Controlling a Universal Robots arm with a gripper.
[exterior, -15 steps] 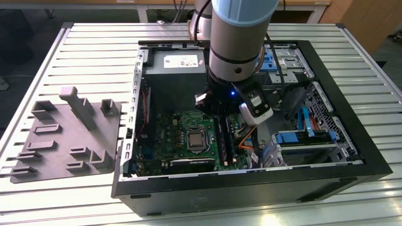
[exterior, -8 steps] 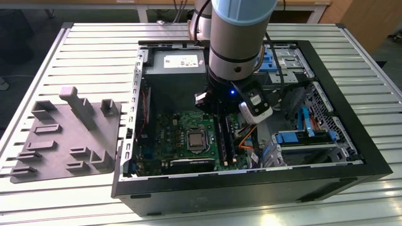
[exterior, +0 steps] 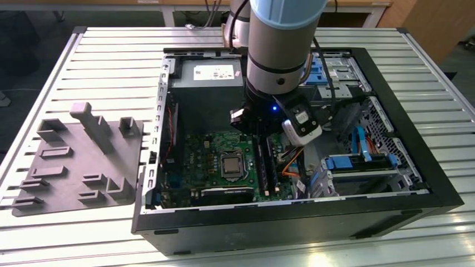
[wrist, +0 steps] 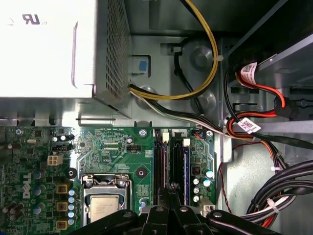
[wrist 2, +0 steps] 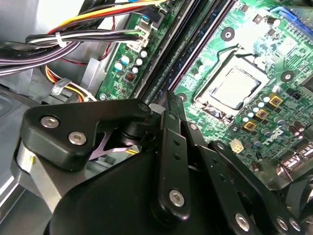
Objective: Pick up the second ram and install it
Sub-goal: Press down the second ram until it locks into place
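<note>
Tool: I have the tool [wrist: 172,196] low inside the computer case [exterior: 415,139], right over the memory slots [wrist: 172,156]; its linkage looks drawn in narrow, and the fingers look shut.
Second ram: in both wrist views I see a thin edge directly under the tool tip [wrist 2: 168,98], probably the second ram [wrist: 172,188], though I can't be certain whether it is held.
Key relation: the slots' long axis runs straight away from the tool, in line with that edge.
Neighbours: processor socket [wrist: 103,205] to one side, cable bundle [wrist: 288,186] on the other.
Counter: grey parts tray [exterior: 78,161] lies well apart, beside the case.
</note>
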